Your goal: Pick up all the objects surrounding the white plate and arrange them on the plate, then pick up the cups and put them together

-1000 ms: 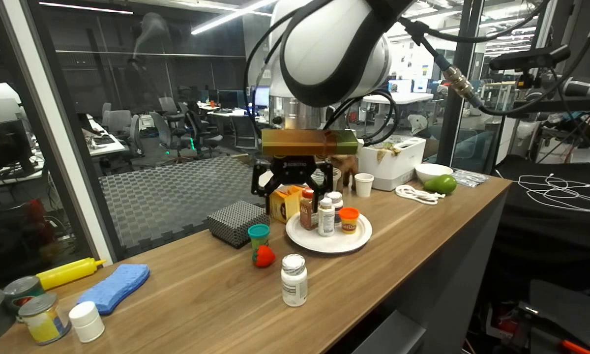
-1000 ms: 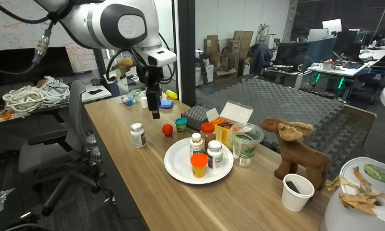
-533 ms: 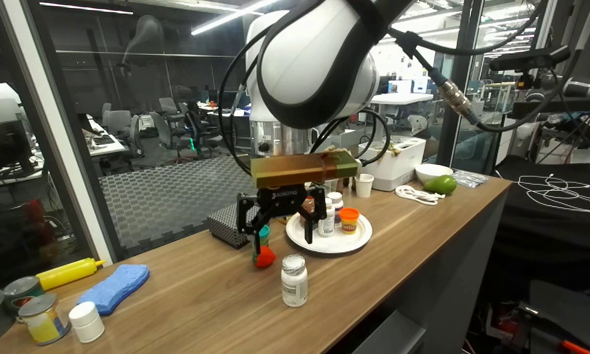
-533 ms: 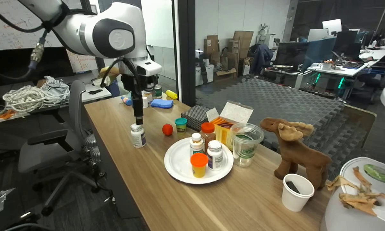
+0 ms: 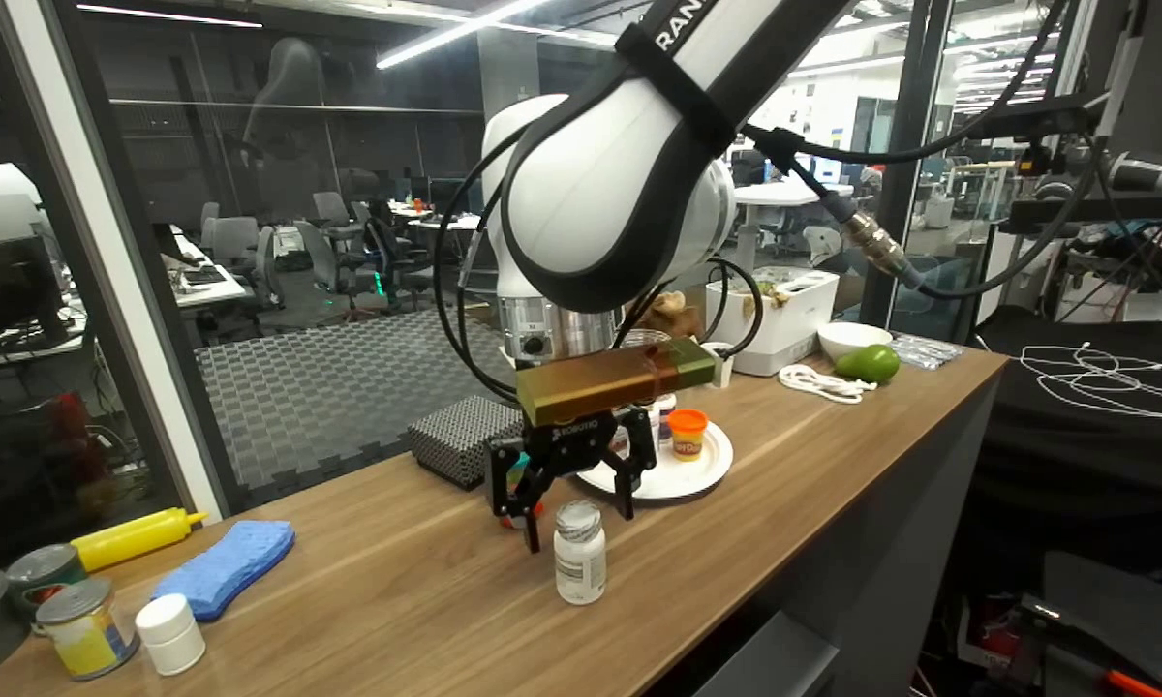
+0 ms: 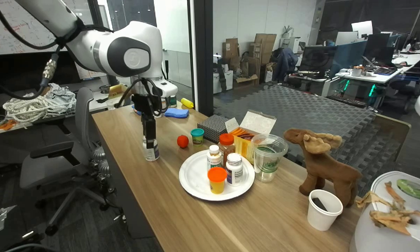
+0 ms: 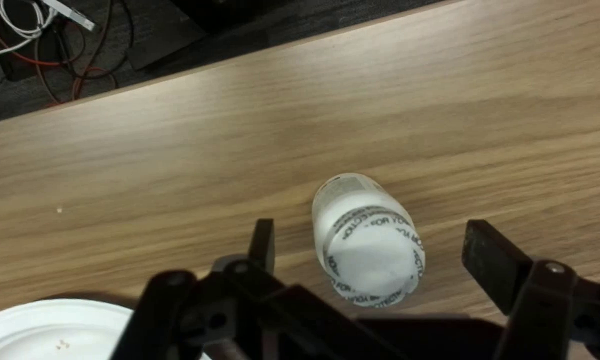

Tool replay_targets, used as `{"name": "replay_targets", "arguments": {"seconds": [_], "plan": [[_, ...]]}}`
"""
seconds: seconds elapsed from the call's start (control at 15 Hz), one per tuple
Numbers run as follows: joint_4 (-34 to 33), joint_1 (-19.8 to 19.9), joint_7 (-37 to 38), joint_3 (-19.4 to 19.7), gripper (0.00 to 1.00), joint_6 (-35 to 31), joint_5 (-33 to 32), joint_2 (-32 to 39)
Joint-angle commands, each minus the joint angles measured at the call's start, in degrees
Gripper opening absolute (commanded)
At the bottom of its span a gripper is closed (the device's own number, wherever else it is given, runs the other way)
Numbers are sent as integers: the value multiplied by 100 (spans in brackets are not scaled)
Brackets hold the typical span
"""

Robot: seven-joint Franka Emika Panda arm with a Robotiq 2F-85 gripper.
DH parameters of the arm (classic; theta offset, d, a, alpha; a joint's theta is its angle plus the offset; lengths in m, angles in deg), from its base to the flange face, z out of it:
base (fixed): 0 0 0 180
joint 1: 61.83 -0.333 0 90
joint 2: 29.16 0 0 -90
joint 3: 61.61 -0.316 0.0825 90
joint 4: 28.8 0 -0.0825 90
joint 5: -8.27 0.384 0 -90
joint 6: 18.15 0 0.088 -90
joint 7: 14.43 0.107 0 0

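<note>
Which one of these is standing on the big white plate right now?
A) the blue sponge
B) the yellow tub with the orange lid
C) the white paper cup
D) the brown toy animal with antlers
B, because in both exterior views the yellow tub with the orange lid stands upright on the white plate.

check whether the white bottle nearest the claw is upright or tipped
Upright: in an exterior view the bottle stands on the table, its cap at the top.
</note>
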Motion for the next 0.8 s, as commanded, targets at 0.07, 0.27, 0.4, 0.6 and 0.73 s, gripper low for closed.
{"name": "replay_targets", "arguments": {"seconds": [0.07,0.27,0.4,0.6,0.73], "plan": [[-56,-62,-147,80,58,77,81,-95],[-18,-61,-116,105,35,48,80,-139],[-3,-76,-87,113,25,42,64,-176],[49,-72,-80,112,26,7,75,-242],[62,-88,69,181,25,-12,0,-311]]}}
